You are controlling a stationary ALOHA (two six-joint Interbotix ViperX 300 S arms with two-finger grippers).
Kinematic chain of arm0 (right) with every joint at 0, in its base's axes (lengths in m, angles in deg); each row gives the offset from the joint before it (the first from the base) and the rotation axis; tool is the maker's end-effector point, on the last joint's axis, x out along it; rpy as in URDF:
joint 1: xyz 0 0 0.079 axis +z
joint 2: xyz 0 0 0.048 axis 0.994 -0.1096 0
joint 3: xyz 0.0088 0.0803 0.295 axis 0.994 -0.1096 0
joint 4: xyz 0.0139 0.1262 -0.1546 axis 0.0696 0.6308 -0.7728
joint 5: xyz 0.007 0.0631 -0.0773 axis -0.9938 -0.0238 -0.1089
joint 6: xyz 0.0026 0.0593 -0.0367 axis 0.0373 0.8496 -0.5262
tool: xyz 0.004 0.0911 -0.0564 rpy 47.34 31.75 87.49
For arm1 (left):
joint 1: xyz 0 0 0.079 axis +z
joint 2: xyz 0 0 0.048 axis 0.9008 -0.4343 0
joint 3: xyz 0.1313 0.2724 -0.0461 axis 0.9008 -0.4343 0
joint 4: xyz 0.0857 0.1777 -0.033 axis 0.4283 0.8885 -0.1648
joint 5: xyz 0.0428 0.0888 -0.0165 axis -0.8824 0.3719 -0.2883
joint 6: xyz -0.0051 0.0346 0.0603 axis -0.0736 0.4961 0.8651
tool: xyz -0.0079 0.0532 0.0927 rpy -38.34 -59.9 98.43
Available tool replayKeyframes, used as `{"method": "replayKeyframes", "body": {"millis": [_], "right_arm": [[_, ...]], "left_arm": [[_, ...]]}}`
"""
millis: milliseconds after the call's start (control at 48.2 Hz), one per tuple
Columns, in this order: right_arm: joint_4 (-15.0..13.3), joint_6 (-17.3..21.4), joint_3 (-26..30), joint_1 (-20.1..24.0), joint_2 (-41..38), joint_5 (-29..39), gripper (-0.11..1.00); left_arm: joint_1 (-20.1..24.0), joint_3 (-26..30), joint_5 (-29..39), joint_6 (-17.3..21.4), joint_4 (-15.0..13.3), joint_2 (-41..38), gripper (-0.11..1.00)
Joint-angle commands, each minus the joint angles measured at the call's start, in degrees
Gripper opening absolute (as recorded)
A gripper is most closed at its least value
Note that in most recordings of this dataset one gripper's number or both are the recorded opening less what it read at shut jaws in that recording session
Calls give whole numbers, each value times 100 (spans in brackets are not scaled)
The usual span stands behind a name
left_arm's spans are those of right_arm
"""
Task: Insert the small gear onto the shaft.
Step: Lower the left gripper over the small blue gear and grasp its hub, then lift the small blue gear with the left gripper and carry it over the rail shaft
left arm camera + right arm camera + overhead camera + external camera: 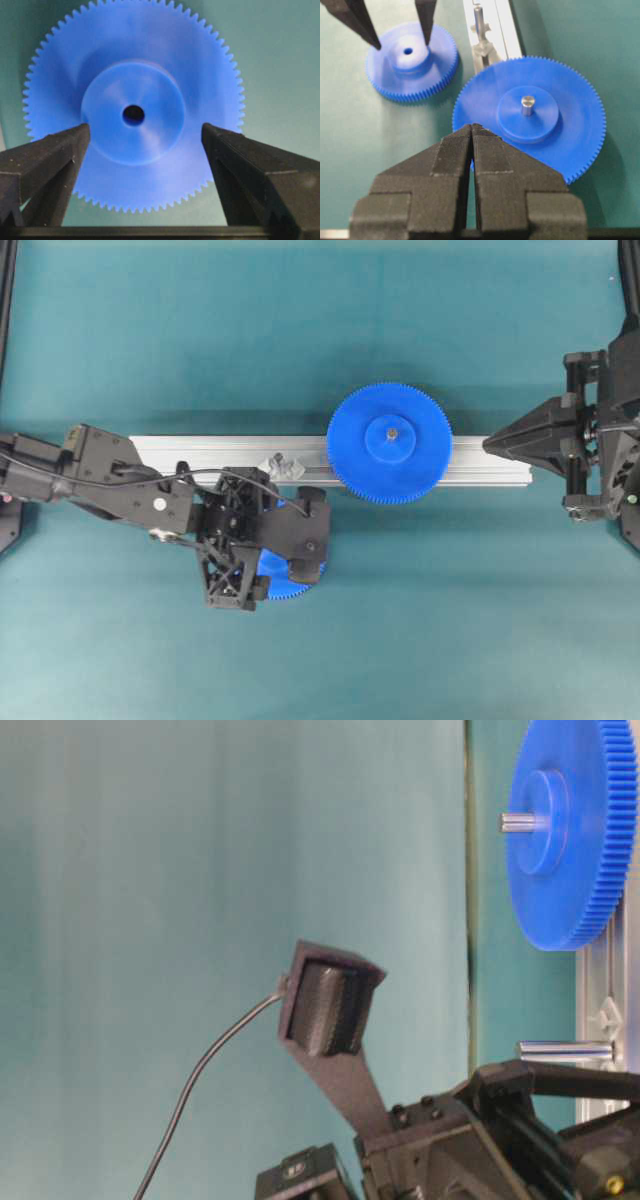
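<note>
Gear first: the small gear (411, 62) is lying flat on the green table (300, 330), hub side up, so its bore is pointing straight up at the ceiling and its broad toothed face is sitting level. It is resting just in front of the aluminium rail (180, 452), toward the rail's left end as seen from above, where most of it is hiding under the left arm and only a blue arc is peeking out.

Hanging directly over it is the left gripper (145, 135), fingers pointing down and spread wide apart, one fingertip standing at each side of the raised hub without pinching it; in the wrist view there is clear blue showing between only the right-hand finger and the hub wall. Whether the tips are touching the gear's flat face I cannot tell.

Beside the gear, the shaft (479, 20) is standing upright on the rail, its long axis vertical, rising from a shiny faceted base, bare on top. Farther along the rail to the right the larger blue gear (390, 443) is sitting flat on its own metal pin, which is poking up through its hub.

Off at the right end of the rail, the right gripper (471, 131) is hovering with its jaws pressed together on nothing, pointing toward the larger gear.
</note>
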Motion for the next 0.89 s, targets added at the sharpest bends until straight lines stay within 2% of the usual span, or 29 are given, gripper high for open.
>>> {"method": "replayKeyframes", "body": {"millis": [0, 871], "right_arm": [[0, 35, 62, -9, 9, -26, 5], [0, 44, -105, -9, 334, -18, 5]], "left_arm": [[35, 149, -9, -18, 18, 35, 93], [141, 193, -18, -79, 26, -237, 93]]}}
